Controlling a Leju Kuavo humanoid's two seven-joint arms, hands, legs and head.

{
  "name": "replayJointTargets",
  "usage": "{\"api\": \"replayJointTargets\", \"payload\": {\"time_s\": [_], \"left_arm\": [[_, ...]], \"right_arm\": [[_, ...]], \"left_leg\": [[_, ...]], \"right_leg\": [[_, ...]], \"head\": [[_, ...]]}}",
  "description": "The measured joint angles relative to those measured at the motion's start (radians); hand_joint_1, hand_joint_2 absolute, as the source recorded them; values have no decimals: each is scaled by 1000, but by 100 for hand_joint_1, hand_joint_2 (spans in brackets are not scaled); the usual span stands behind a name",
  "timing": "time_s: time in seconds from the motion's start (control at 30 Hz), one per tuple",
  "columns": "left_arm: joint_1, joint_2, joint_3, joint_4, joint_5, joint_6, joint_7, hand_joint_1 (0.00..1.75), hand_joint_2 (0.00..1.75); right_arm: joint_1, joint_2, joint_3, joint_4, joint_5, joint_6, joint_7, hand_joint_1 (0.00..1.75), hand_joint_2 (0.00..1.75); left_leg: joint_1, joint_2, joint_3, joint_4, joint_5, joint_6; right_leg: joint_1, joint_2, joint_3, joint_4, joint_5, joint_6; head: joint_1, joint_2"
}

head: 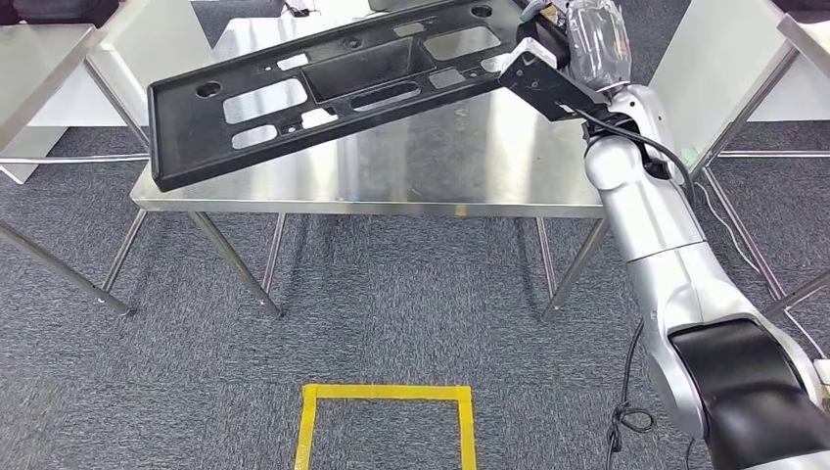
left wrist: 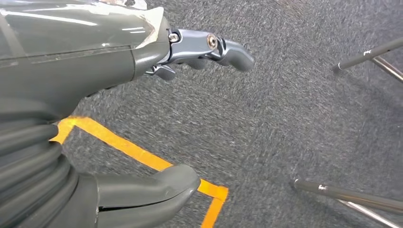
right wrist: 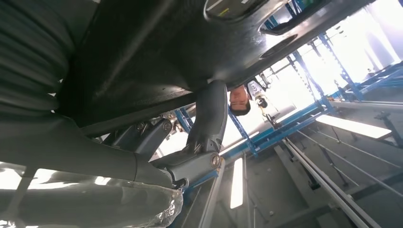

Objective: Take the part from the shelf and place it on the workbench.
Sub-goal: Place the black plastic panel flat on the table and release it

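Grey carpet is running under a steel workbench (head: 391, 186), with yellow tape (head: 387, 394) marking a square on the floor. Head view: the right hand (head: 577, 44) is gripping one end of the black part (head: 333, 93), holding it tilted above the workbench. Left wrist: the left hand (left wrist: 142, 118) is hanging over the carpet, fingers apart, holding nothing. Right wrist: fingers (right wrist: 209, 118) are pressing against the part's underside, blue racking (right wrist: 294, 95) sitting behind.

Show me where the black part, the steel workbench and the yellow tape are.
black part (head: 294, 103), head view, its middle.
steel workbench (head: 440, 166), head view, bare top.
yellow tape (head: 387, 393), head view, top strip.
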Motion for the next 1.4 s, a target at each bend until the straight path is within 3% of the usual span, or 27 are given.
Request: {"api": "replayJointTargets", "payload": {"time_s": [0.07, 0.1, 0.17, 0.23, 0.27, 0.37, 0.43, 0.53, 0.6, 0.63, 0.7, 0.73, 0.8, 0.83, 0.9, 0.93, 1.0, 1.07, 1.1, 1.13, 1.17, 1.23, 1.27, 1.3, 1.4], "left_arm": [[-1, -1, 0, 0, 0, -1, 0, 0, 175], [-1, -1, 0, 1, 0, -1, 0, 0, 175], [-1, 0, 0, 1, 0, -2, 0, 0, 175], [-2, 4, -1, 1, 0, -2, 0, 0, 175], [-3, 5, -1, 1, 0, -2, 0, 0, 175], [-6, 7, -2, 0, 1, -1, 0, 0, 175], [-8, 5, -3, 1, 1, -1, 0, 0, 175], [-12, 1, -6, 1, 1, -1, 0, 0, 175], [-11, -3, -7, 2, 0, -1, 0, 0, 175], [-11, -5, -7, 2, 0, -1, 0, 0, 175], [-11, -8, -8, 3, 0, -1, 0, 0, 175], [-11, -8, -8, 3, 0, -1, 0, 0, 175], [-11, -8, -8, 4, 0, 0, 0, 0, 175], [-11, -8, -8, 5, 0, 0, 0, 0, 175], [-12, -7, -8, 5, -1, 0, 0, 0, 175], [-13, -7, -9, 5, -1, 0, 0, 0, 175], [-15, -8, -11, 6, -3, 0, 0, 0, 175], [-15, -8, -13, 6, -3, 0, 0, 0, 175], [-15, -8, -13, 7, -3, 0, 0, 0, 175], [-15, -8, -14, 8, -3, 0, 0, 0, 175], [-15, -8, -14, 8, -3, 0, 0, 0, 175], [-16, -6, -14, 8, -4, 0, 0, 0, 175], [-17, -5, -14, 8, -5, 0, 0, 0, 175], [-18, -4, -15, 8, -5, 0, 0, 0, 175], [-22, -4, -17, 8, -6, -1, 0, 0, 175]], "right_arm": [[5, 0, 0, 0, 0, 0, 1, 175, 175], [7, 0, 0, 0, 0, 0, 2, 175, 175], [9, 0, 0, -1, 0, 0, 3, 175, 175], [7, -1, -1, -3, 0, 0, 3, 175, 175], [7, -1, -1, -4, 0, 1, 3, 175, 175], [11, -3, -3, -4, 1, 1, 2, 175, 175], [12, -4, -4, -4, 3, -1, 1, 175, 175], [19, -6, -4, -3, 6, -2, -2, 175, 175], [29, -8, -5, -3, 7, -3, -2, 175, 175], [31, -8, -5, -3, 7, -3, -2, 175, 175], [33, -8, -5, -2, 7, -3, -2, 175, 175], [33, -8, -5, -2, 7, -4, -3, 175, 175], [35, -7, -4, 0, 7, -5, -3, 175, 175], [36, -7, -5, 0, 8, -6, -2, 175, 175], [35, -8, -5, 0, 9, -7, -2, 175, 175], [34, -8, -6, 0, 10, -7, -3, 175, 175], [32, -8, -5, 0, 13, -9, -4, 175, 175], [36, -8, -5, 0, 17, -11, -7, 175, 175], [40, -8, -5, 0, 19, -13, -9, 175, 175], [43, -8, -5, 0, 22, -15, -10, 175, 175], [45, -8, -5, -1, 25, -18, -9, 175, 175], [48, -8, -5, -4, 37, -21, -3, 175, 175], [49, -9, -6, -6, 44, -21, 1, 175, 175], [50, -10, -7, -9, 49, -22, 4, 175, 175], [53, -18, -14, -25, 58, -22, 12, 175, 175]], "left_leg": [[0, 3, -74, 97, -10, 1], [0, 3, -88, 95, 13, 6], [-7, 4, -55, -18, 101, 28], [-20, 10, -1, -138, 152, 55], [-27, 13, 17, -170, 155, 66], [-33, 13, 51, -208, 141, 78], [-31, 7, 80, -230, 141, 83], [-29, -4, 101, -238, 129, 85], [-29, -12, 117, -237, 114, 81], [-28, -16, 127, -236, 105, 77], [-28, -21, 147, -231, 84, 68], [-28, -23, 154, -227, 73, 62], [-31, -25, 156, -218, 56, 51], [-32, -24, 157, -215, 51, 47], [-29, -19, 145, -186, 49, 39], [-27, -15, 124, -150, 47, 33], [-21, -6, 48, -31, 23, 20], [-15, 0, -36, 68, -21, 10], [-13, 2, -60, 77, -27, 9], [-12, 2, -67, 55, -12, 10], [-13, 3, -56, 3, 25, 15], [-18, 3, -12, -135, 128, 34], [-22, 3, 8, -184, 161, 41], [-25, 3, 20, -211, 178, 45], [-31, 2, 38, -226, 176, 52]], "right_leg": [[6, -1, 12, 0, -11, -7], [9, -2, 21, 0, -18, -8], [14, -2, 42, -2, -34, -8], [18, -3, 59, -7, -48, -4], [18, -4, 64, -12, -52, 0], [22, -7, 76, -13, -46, 19], [22, -8, 53, 37, -51, 23], [20, -7, -65, 208, -97, 23], [18, -7, -119, 246, -115, 31], [16, -7, -121, 213, -98, 43], [11, -8, -88, 77, -9, 70], [12, -10, -71, 17, 28, 69], [16, -11, -52, -34, 65, 42], [18, -10, -47, -34, 60, 24], [12, -8, -32, -36, 58, 6], [10, -8, -22, -37, 53, -1], [8, -8, -5, -38, 40, -12], [9, -7, 12, -38, 24, -14], [9, -7, 23, -38, 15, -13], [9, -6, 35, -38, 6, -11], [9, -6, 47, -39, -4, -9], [11, -6, 70, -40, -22, -3], [14, -5, 77, -41, -30, 2], [16, -4, 81, -44, -37, 7], [21, -4, 87, -46, -54, 25]], "head": [[0, 0], [0, 0], [0, 0], [1, 0], [1, 0], [1, 0], [2, 0], [2, 0], [2, 0], [2, 0], [2, 0], [3, 0], [1, 0], [0, 0], [0, 0], [-1, 0], [-1, 0], [-1, 0], [-1, 0], [-1, 0], [-1, 0], [-1, 0], [-1, 0], [0, 0], [0, 0]]}}
